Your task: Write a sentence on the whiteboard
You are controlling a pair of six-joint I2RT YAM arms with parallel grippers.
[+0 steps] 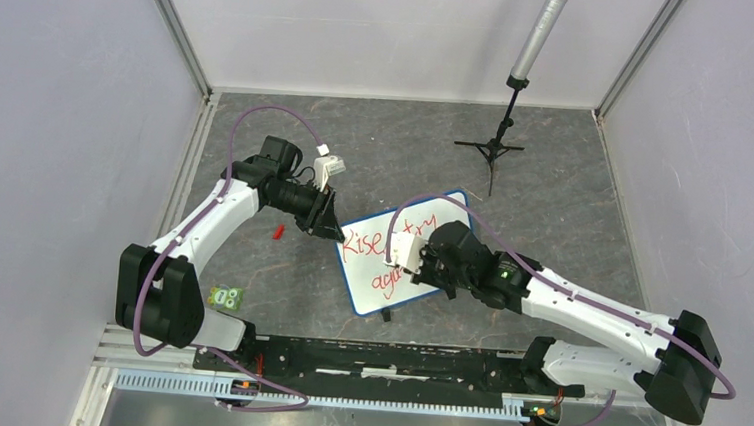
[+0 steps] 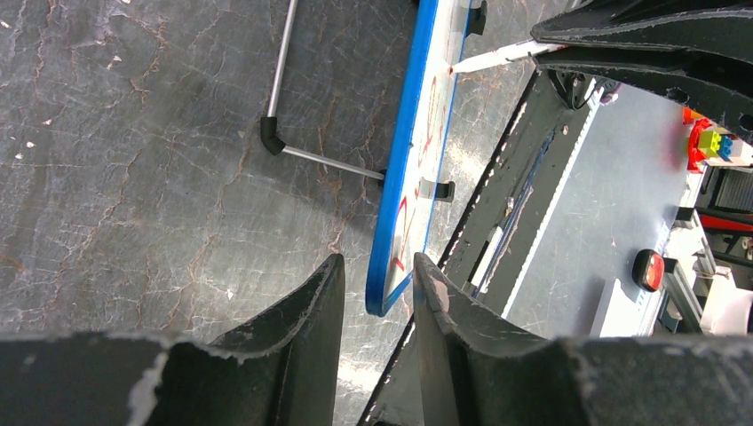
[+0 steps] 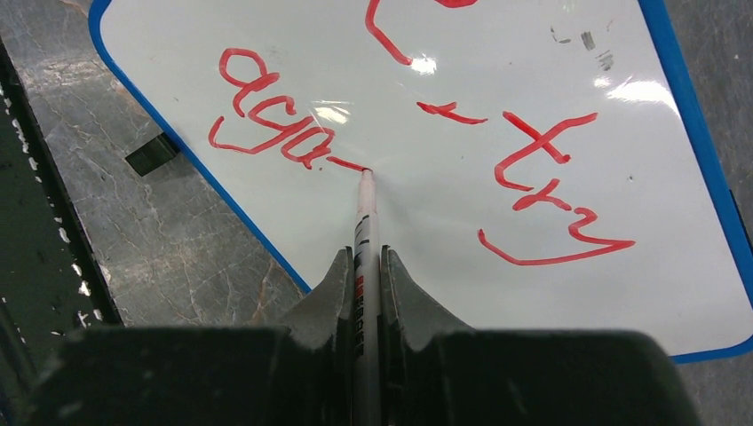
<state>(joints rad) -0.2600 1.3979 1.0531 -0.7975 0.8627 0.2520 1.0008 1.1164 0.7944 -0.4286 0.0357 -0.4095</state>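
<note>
The whiteboard (image 1: 364,267) with a blue rim (image 2: 404,160) stands tilted on the grey floor at mid-table. My left gripper (image 1: 335,232) straddles its left corner, which sits between the fingers (image 2: 377,271) and lies against the right one. My right gripper (image 1: 415,261) is shut on a white marker (image 3: 366,222), whose red tip touches the board (image 3: 426,204) just past the letters "aga". The sentence (image 3: 275,133) is in red: "Rise" and "try" (image 3: 542,169) on the upper line, "aga" on the lower. The marker (image 2: 497,58) also shows against the board in the left wrist view.
A black tripod stand (image 1: 498,146) rises at the back right. A small red cap (image 1: 277,231) lies left of the board, and a green block (image 1: 227,298) sits by the left arm's base. A metal prop leg (image 2: 280,80) juts out behind the board. White walls enclose the floor.
</note>
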